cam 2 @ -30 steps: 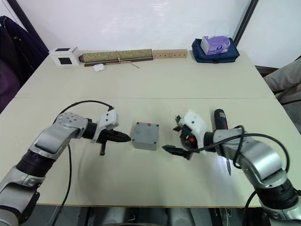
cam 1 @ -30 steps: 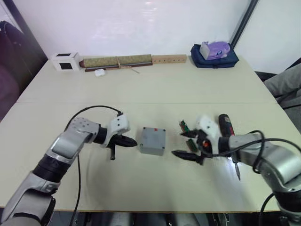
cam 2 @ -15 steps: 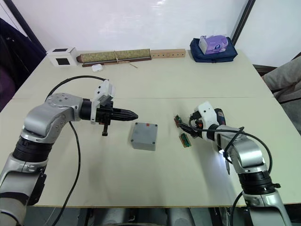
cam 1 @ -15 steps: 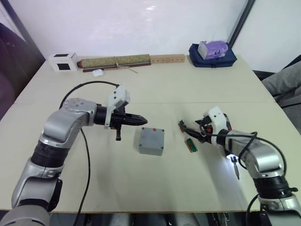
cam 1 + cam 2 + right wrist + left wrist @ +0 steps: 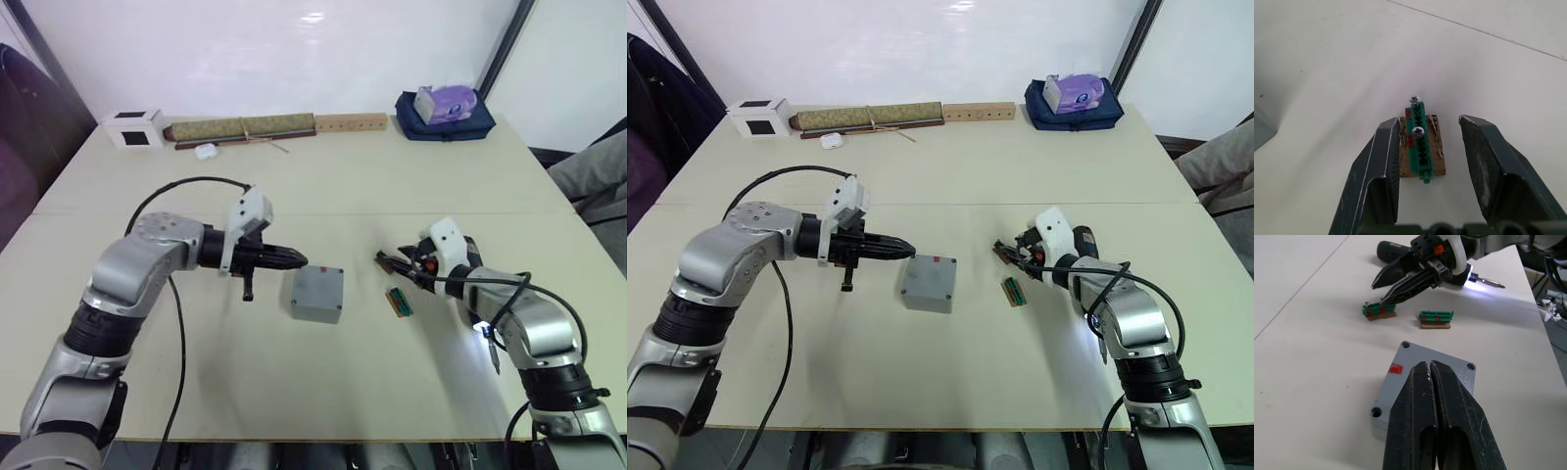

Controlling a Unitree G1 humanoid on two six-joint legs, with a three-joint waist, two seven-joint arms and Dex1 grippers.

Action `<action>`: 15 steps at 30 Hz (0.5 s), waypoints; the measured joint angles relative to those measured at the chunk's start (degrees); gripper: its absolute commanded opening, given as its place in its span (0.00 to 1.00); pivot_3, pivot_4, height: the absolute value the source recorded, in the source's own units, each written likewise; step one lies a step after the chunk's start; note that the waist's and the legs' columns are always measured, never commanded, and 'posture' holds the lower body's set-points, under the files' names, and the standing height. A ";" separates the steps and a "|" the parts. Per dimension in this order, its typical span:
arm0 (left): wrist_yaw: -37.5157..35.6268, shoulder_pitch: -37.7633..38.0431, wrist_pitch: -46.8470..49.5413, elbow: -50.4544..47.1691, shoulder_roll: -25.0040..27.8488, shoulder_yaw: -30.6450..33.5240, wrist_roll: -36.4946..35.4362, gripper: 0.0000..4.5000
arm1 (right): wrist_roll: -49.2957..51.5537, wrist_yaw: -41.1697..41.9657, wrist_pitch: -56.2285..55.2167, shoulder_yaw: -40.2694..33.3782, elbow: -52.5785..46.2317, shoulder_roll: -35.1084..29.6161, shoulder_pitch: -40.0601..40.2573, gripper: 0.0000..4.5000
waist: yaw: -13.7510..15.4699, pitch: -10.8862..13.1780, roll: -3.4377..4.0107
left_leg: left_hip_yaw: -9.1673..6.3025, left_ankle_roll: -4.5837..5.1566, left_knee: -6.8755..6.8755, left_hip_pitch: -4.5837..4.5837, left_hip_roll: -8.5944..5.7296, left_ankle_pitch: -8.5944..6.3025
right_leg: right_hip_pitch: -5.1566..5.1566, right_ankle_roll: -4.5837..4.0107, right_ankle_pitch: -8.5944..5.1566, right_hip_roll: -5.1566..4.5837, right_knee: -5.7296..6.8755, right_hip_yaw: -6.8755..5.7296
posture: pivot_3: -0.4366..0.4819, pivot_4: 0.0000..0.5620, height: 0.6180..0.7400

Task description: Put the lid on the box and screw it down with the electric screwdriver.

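A: The box (image 5: 317, 294), grey and square, sits on the table (image 5: 323, 382) near its middle, with the lid (image 5: 1422, 377) already on top. A small red mark sits midway along the far edge of the lid, and screw holes show at its corners.

B: What has just changed?

A: Both arms have shifted since a second ago. The left gripper (image 5: 294, 259) rose from table level at the box's left side and now points its tip over the box's far left corner. The right gripper (image 5: 392, 262) moved forward and down from in front of the green strips and now sits at the far green strip (image 5: 1419, 142).

B: What does that mean for the task?

A: The lid looks seated, but nothing shows it screwed down. The electric screwdriver (image 5: 1087, 257) lies on the table under the right forearm, its tip light glowing, and nobody holds it. I judge the fastening step not begun.

B: How are the arms posed?

A: The left arm is bent at the elbow and reaches rightward, its two black fingers pressed together and empty. The right arm reaches leftward, low over the table, with its fingers spread to either side of the far green strip, which carries two small screws. They do not touch it. The near green strip (image 5: 400, 301) lies just beside.
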 measured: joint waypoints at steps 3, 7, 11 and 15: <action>0.11 0.00 -0.07 0.03 0.00 -0.12 0.01 0.00 | -0.20 -0.02 0.03 0.08 0.00 0.19 0.12 0.27 | -0.02 0.00 0.00 | 0.00 0.00 0.00 0.00 0.00 0.00 | 0.00 0.00 0.00 0.00 0.00 0.00 | 0.48 0.27 1.00; 0.24 0.00 -0.20 0.06 0.01 -0.15 0.05 0.00 | -0.33 -0.02 0.05 0.10 0.00 0.20 0.59 0.02 | 0.00 0.00 0.00 | 0.00 0.00 0.00 0.00 0.00 0.00 | 0.00 0.00 0.00 0.00 0.00 0.00 | 0.48 0.27 1.00; 0.44 0.00 -0.24 0.08 0.01 -0.16 0.11 0.00 | -0.49 -0.02 0.01 0.15 0.00 0.26 0.61 0.02 | -0.01 0.00 0.00 | 0.00 0.00 0.00 0.00 0.00 0.00 | 0.00 0.00 0.00 0.00 0.00 0.00 | 0.48 0.27 1.00; 0.84 0.00 -0.34 0.09 0.00 -0.17 0.19 0.00 | -0.55 -0.02 0.02 0.15 0.00 0.31 0.61 0.02 | 0.00 0.00 0.00 | 0.00 0.00 0.00 0.00 0.00 0.00 | 0.00 0.00 0.00 0.00 0.00 0.00 | 0.48 0.27 1.00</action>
